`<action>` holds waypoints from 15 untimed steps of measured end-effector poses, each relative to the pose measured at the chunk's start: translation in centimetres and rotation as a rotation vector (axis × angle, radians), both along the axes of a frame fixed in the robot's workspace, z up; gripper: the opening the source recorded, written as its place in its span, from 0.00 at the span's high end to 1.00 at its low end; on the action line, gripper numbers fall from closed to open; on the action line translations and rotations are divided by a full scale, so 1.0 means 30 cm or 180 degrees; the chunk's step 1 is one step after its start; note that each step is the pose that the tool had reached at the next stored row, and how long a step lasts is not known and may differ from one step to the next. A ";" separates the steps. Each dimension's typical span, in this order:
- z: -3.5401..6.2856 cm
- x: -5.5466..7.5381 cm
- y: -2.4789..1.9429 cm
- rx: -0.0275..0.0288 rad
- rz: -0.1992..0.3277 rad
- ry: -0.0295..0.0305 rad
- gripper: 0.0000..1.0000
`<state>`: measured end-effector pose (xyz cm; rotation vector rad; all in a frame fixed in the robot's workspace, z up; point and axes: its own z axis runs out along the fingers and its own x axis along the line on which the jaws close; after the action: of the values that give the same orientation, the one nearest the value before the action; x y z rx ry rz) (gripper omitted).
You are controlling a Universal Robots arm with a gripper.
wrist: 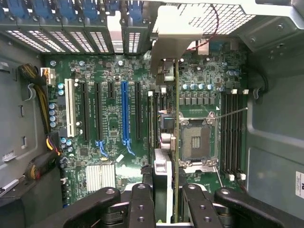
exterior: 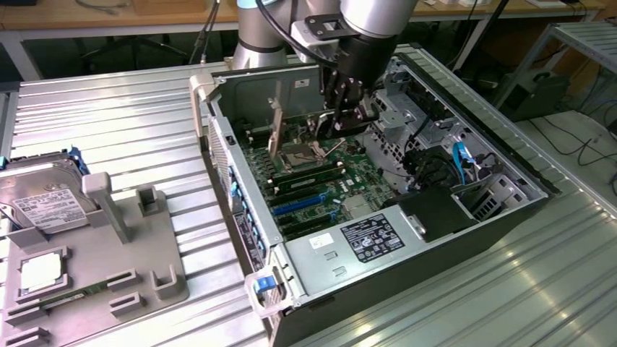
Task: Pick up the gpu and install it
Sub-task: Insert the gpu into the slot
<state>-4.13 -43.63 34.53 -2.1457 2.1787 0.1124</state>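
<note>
Nothing readable so far: white label on the silver boxy hard drive, black label and small white sticker on the grey metal case cover, all print too small.

**2 cameras: 1 high and wide, 1 close on the wrist.**
The exterior view looks down at a slant onto the open computer case on the ribbed metal table, with the arm at the far side. The wrist view looks straight down from close in, past the gripper and the edge-on gpu. Both views share the motherboard and its CPU socket.
</note>
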 end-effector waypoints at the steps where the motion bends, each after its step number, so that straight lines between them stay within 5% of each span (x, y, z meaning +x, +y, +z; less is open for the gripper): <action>1: -0.001 -0.001 -0.001 0.0000 -0.0001 0.0000 0.72; 15: -0.021 -0.014 -0.023 0.0001 -0.0004 0.0000 0.72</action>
<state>-4.55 -44.33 33.91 -2.1440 2.1800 0.1124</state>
